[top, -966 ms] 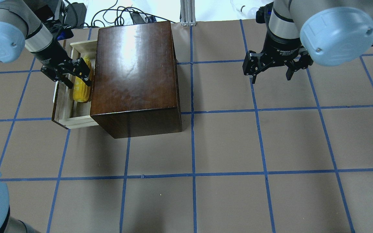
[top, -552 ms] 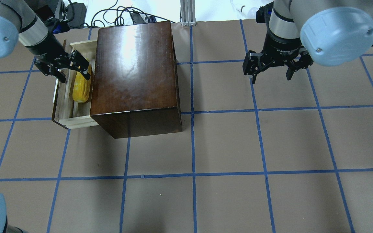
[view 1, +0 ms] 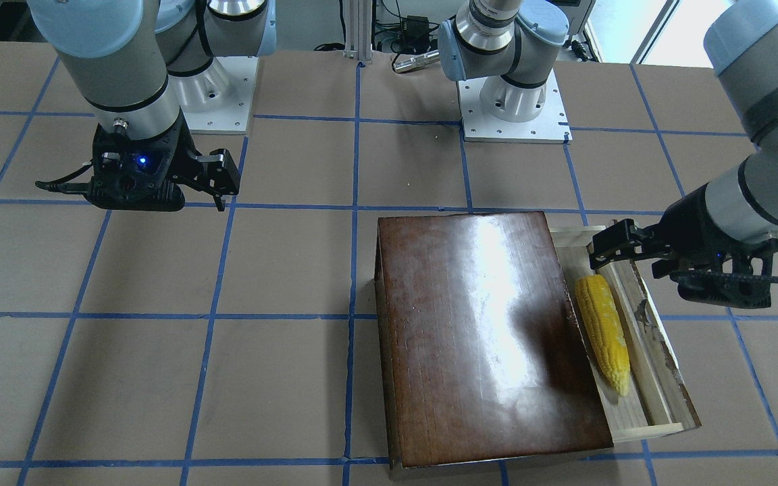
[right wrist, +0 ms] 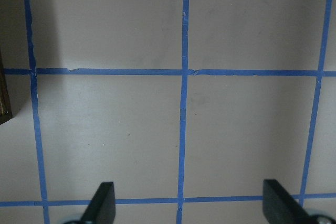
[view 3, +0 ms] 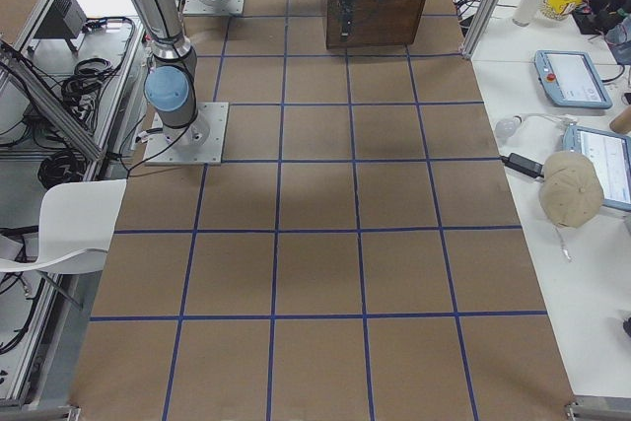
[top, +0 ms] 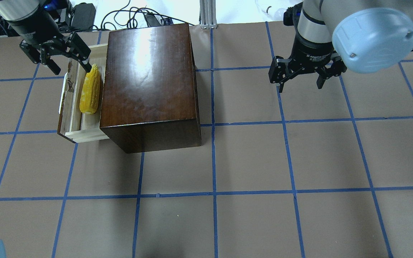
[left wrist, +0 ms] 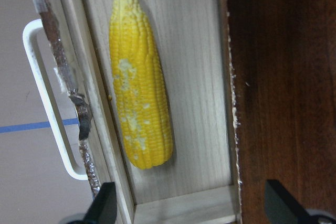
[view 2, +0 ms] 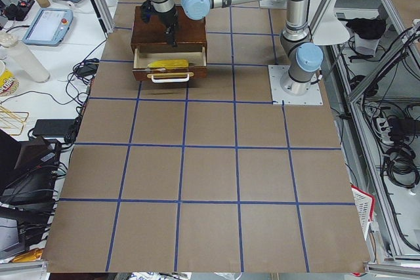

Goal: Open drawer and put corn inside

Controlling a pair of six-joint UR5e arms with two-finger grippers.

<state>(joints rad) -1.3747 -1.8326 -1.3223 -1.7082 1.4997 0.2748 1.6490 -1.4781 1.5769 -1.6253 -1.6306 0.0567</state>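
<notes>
Seen from overhead, the bright yellow tapered corn cob (top: 90,89) lies inside the pulled-out drawer of pale unfinished wood (top: 84,135). It rests on the drawer floor just beside the glossy dark-brown wooden box (top: 149,82). Its long axis runs from 12 to 6 o'clock, parallel to the box's side, with the narrow tip toward 12.

The left gripper (top: 71,66) hovers above the drawer's 12 o'clock end with its jaws spread wide and nothing between them. The corn sits below it, toward 5 o'clock. The right gripper (top: 300,87) is also wide open and empty. It hangs over the brown tabletop with blue tape lines (top: 249,157), well apart at the box's 3 o'clock, so the left arm is much nearer.

In the left wrist view the cob shows neat kernel rows, a few pale scuffed patches and no husk. The drawer's whitish loop handle (left wrist: 47,98) lies at its 9 o'clock.

We judge the corn placed.
</notes>
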